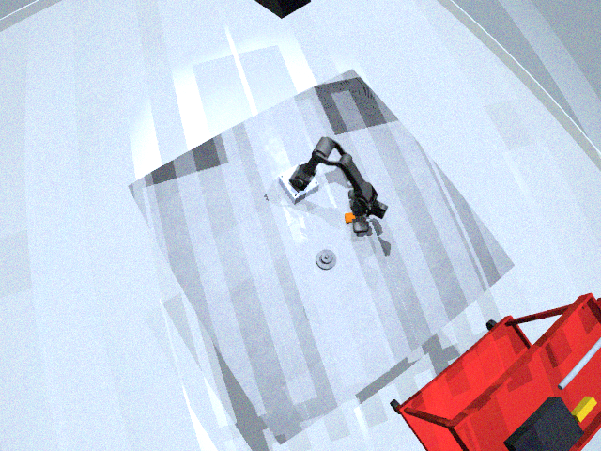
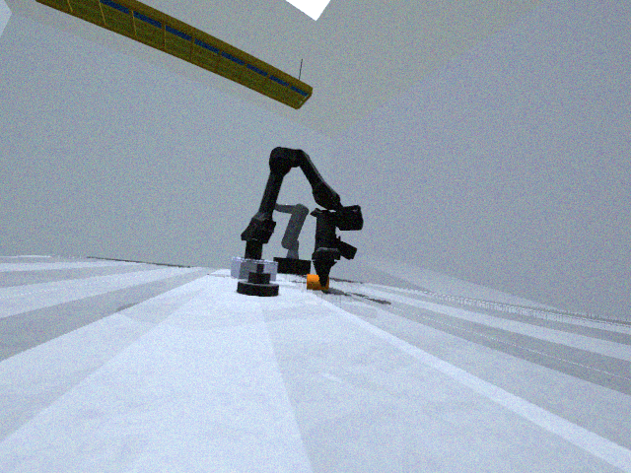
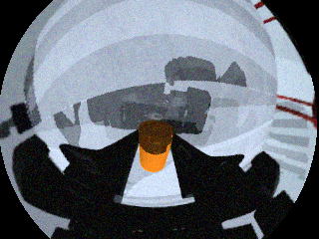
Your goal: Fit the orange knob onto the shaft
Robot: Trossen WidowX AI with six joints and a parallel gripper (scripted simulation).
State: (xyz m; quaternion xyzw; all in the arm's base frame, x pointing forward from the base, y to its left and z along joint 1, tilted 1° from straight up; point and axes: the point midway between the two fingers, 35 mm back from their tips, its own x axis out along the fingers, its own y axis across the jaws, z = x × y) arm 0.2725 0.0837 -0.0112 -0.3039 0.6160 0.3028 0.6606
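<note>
The orange knob [image 1: 349,217] [image 2: 313,282] [image 3: 154,158] is at table level between the fingertips, which touch it on both sides in the wrist view. My gripper [image 2: 322,288] [image 3: 155,133] is shut on the knob and points down. In the top view the arm hides the far part of the knob. The round pedestal [image 1: 319,265] [image 2: 257,291] stands apart from the knob, with the dark shaft [image 1: 326,257] [image 2: 259,277] upright at its centre and bare. The shaft's flat side and the knob's hole cannot be made out.
The arm's white base block [image 1: 297,194] stands behind the pedestal. A red cart [image 1: 451,388] with a black box [image 1: 546,427] is at the lower right. A yellow beam [image 2: 203,50] hangs high overhead in the exterior view.
</note>
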